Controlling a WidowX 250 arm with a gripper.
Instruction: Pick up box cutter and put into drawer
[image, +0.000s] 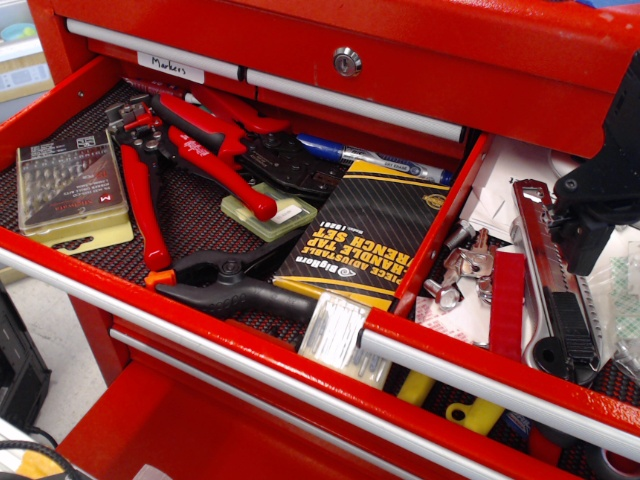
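The box cutter (551, 283) is a long silver knife with a black slider. It lies lengthwise in the right red drawer (500, 386), on the white papers (497, 196), with its round knob end toward the front. The red bit strip (507, 303) lies along its left side, and the keys (468, 264) are further left. My gripper (592, 213) is a dark shape at the right edge, just above and beside the knife's far half. Most of it is cut off by the frame, so I cannot tell how its jaws stand or whether they touch the knife.
The left drawer has black mesh lining and holds red-handled pliers (190, 150), a blue pen (370, 157), a black tap-wrench box (360, 232), a bit case (68, 185) and a black clamp (235, 285). A closed drawer with a lock (346, 63) is above.
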